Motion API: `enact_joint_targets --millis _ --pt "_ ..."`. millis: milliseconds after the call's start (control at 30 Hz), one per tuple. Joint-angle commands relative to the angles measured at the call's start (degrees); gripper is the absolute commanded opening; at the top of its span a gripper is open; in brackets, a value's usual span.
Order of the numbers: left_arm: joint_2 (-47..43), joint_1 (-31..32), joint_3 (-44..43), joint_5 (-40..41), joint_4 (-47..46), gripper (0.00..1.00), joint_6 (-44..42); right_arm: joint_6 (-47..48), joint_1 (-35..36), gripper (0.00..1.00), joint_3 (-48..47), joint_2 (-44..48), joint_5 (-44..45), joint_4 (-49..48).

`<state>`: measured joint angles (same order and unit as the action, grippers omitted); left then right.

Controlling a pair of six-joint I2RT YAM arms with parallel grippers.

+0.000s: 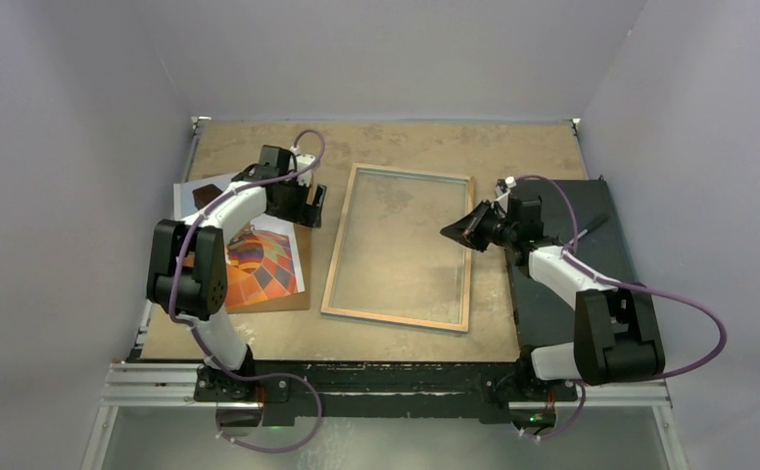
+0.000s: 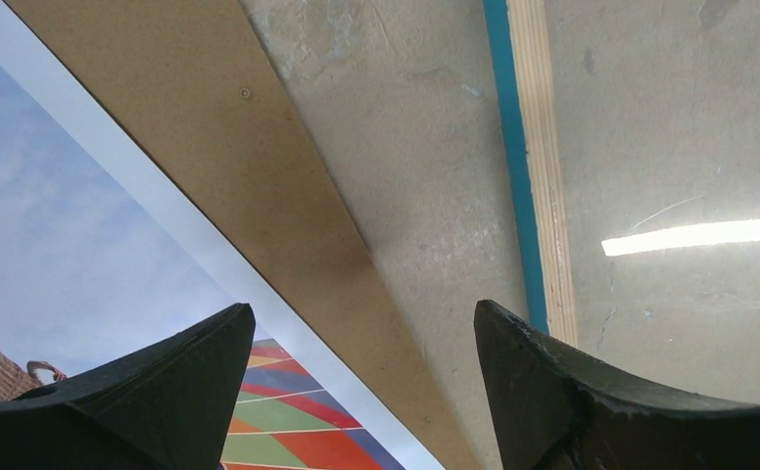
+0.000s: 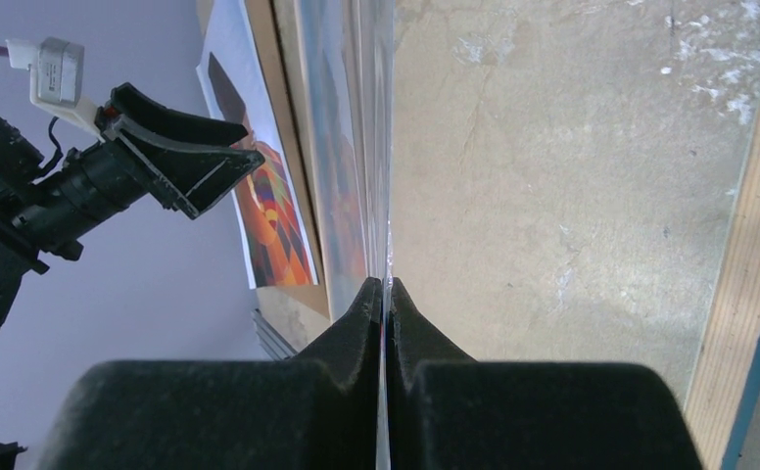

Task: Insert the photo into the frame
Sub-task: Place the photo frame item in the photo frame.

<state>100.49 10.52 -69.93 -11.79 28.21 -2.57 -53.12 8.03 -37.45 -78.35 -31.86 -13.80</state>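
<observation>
So, step rn: going for the photo (image 1: 263, 264), imo. Photo not picked up yet.
Photo: face up on a brown backing board (image 2: 259, 176), left side of the tabletop (image 1: 405, 142), apart from the frame (image 1: 339, 240).
Frame: flat mid-tabletop, wood rim up, blue showing along its outer edge.
Left pincer (image 2: 361, 308): wide open, empty, hovering over the board's edge just beside the photo's white border.
Right pincer (image 3: 386, 286): pinched tight on a thin clear edge, looks like the glass pane (image 1: 401, 245) at the frame's right side. Can't tell how far it's lifted.
Next move: prob the left pincer has to get onto the photo's edge w/o grabbing the board too. Thin print lying flat, so tricky to get under.
After that: carry it over & lay it inside the rim.
</observation>
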Motion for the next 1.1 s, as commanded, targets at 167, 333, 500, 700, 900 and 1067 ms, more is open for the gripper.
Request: enact_joint_targets --millis 167,333,500,700,900,1067 --pt "0.31 0.20 2.50 -1.43 -3.12 0.74 1.32 -1.14 0.14 0.00 3.63 2.98 2.27 -2.78" --pt "0.56 0.95 3.54 -1.70 -3.64 0.67 1.26 -1.27 0.14 0.00 4.94 3.35 3.02 -3.21" --pt "0.52 1.47 3.50 -1.66 -3.86 0.70 0.92 -0.88 0.14 0.00 5.25 2.80 3.30 -3.80" --pt "1.83 2.50 3.39 -1.71 -3.84 0.70 0.18 0.50 0.14 0.00 3.60 1.56 3.30 -4.19" --pt "2.83 4.25 3.49 -1.92 -4.53 0.60 0.50 4.59 0.14 0.00 1.58 4.35 5.03 -1.61" --pt "3.80 5.40 2.91 -2.25 -4.73 0.51 0.89 6.32 0.14 0.00 1.50 5.49 5.93 -1.68"
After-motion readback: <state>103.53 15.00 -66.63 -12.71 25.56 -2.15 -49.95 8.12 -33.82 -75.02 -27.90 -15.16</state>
